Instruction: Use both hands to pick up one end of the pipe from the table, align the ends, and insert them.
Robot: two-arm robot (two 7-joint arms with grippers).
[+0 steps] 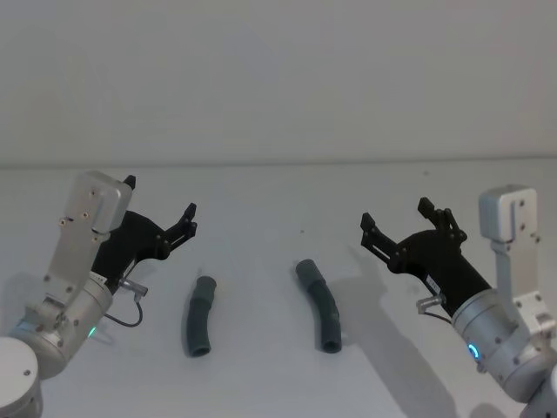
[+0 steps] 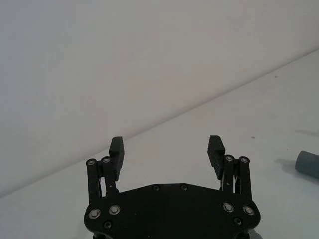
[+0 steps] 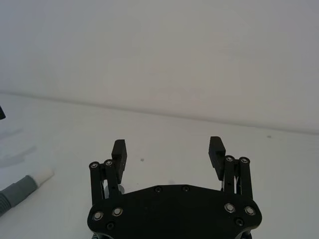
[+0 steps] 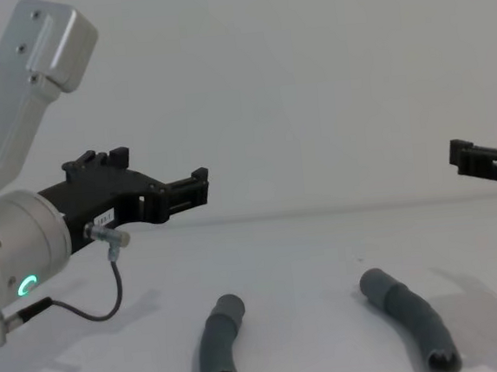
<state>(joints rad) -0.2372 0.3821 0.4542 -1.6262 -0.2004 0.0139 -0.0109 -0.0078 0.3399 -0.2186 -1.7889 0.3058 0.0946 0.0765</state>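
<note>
Two dark grey corrugated pipe pieces lie apart on the white table (image 1: 278, 196): the left piece (image 1: 200, 315) (image 4: 223, 340) and the right piece (image 1: 318, 305) (image 4: 410, 315). My left gripper (image 1: 161, 202) (image 2: 166, 147) (image 4: 164, 171) hovers open and empty, up and to the left of the left piece. On the other side, my right gripper (image 1: 396, 216) (image 3: 167, 148) hovers open and empty, to the right of the right piece. In the right wrist view a pipe end (image 3: 20, 189) carries a white tip (image 3: 42, 176). A plain grey cuff (image 2: 307, 163) shows in the left wrist view.
A plain white wall (image 1: 278, 78) rises behind the table's far edge. White surface lies open between the two pieces and around them. A thin black cable (image 4: 94, 308) hangs from the left wrist.
</note>
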